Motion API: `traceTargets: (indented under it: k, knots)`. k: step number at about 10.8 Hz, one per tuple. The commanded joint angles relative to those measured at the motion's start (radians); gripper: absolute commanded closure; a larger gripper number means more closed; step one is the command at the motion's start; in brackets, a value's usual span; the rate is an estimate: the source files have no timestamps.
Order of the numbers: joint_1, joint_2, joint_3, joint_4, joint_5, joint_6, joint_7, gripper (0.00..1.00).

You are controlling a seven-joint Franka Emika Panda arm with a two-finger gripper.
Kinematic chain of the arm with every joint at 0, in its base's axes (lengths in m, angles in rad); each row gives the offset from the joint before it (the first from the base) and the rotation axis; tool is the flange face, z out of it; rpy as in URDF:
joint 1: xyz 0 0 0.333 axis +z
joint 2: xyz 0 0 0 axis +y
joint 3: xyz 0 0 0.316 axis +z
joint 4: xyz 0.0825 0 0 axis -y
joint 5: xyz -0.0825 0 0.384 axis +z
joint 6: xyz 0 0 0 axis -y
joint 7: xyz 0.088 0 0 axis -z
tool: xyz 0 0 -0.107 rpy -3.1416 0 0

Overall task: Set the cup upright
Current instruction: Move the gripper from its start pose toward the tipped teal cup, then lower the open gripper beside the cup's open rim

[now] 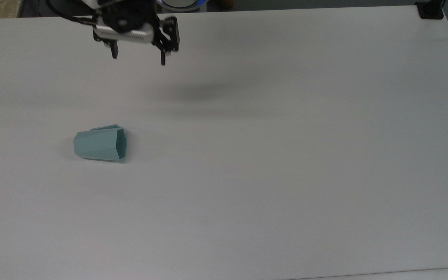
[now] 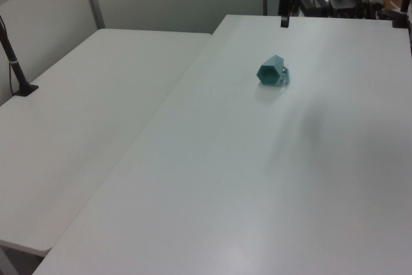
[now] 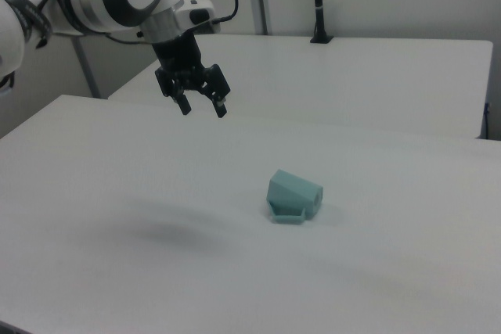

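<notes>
Claw (image 1: 138, 56) hangs spread wide and empty above the bench (image 1: 286, 155), well apart from the cup (image 1: 100, 145) lying sideways — a glancing pinch on those slick facets could squirt it away.

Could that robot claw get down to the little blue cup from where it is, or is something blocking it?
Probably yes. The gripper hangs above the table with its fingers apart, off to one side of the cup. The cup lies on its side with bare tabletop around it, so nothing stands between them.

Matt plastic cup (image 1: 100, 145) lies on smooth, faintly glossy table (image 1: 286, 155).
</notes>
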Motion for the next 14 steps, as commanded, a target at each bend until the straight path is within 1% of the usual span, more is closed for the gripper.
traceTargets:
  k: [1,4,5,8,10,11,12,14]
  knots:
    - [0.073,0.056,-0.004,0.031,-0.198,0.043,0.156,0.0]
    - [0.147,0.14,-0.001,0.018,-0.447,0.043,0.321,0.0]
    - [0.162,0.163,0.0,0.015,-0.502,0.041,0.36,0.0]
    - [0.207,0.235,0.002,0.013,-0.645,0.037,0.374,0.0]
    - [0.209,0.292,0.017,0.013,-0.757,0.038,0.372,0.0]
    - [0.207,0.317,0.028,0.015,-0.8,0.04,0.368,0.0]
    - [0.209,0.332,0.034,0.013,-0.822,0.04,0.368,0.0]
    - [0.207,0.376,0.032,0.013,-0.829,0.035,0.371,0.0]
